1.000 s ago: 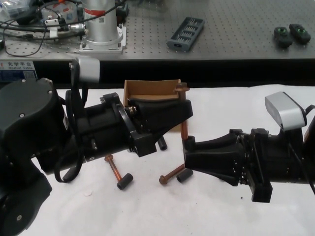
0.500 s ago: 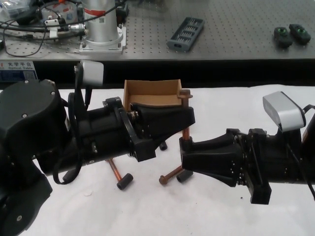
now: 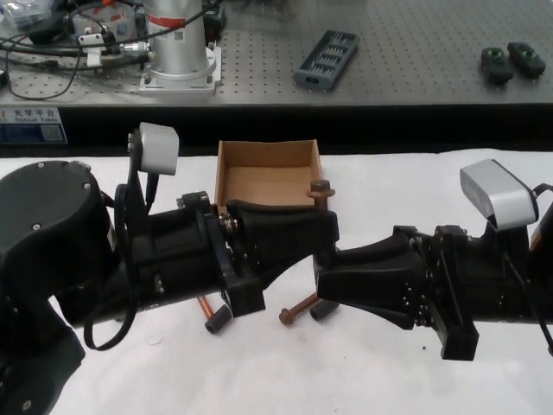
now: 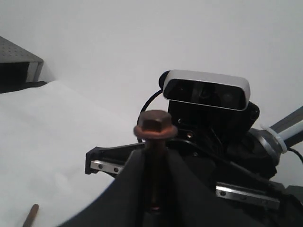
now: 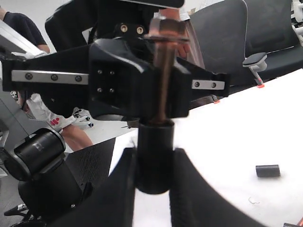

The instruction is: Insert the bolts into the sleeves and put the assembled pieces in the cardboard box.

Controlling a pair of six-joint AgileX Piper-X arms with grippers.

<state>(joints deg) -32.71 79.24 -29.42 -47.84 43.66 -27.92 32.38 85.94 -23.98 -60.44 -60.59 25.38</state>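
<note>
1. Two grippers meet mid-bench, just in front of the box (image 3: 266,143).
2. Your left gripper (image 4: 152,165) is clamped narrow on the bolt (image 4: 154,126), head up and shank pointing straight down. I'd say it's held upright so it can run down the bore.
3. Your right gripper (image 5: 154,165) is closed round the sleeve (image 5: 154,153), mouth up, directly under the bolt, steadying the target.
4. The right wrist view gives you the joint: the shank tip is well inside the sleeve, but you can't tell exactly how deep. From high, the fingers cover that joint.
5. The high view adds the layout: the box is close behind the pair, and a loose bolt (image 3: 298,306) lies on the cloth (image 3: 389,372) beside them.
</note>
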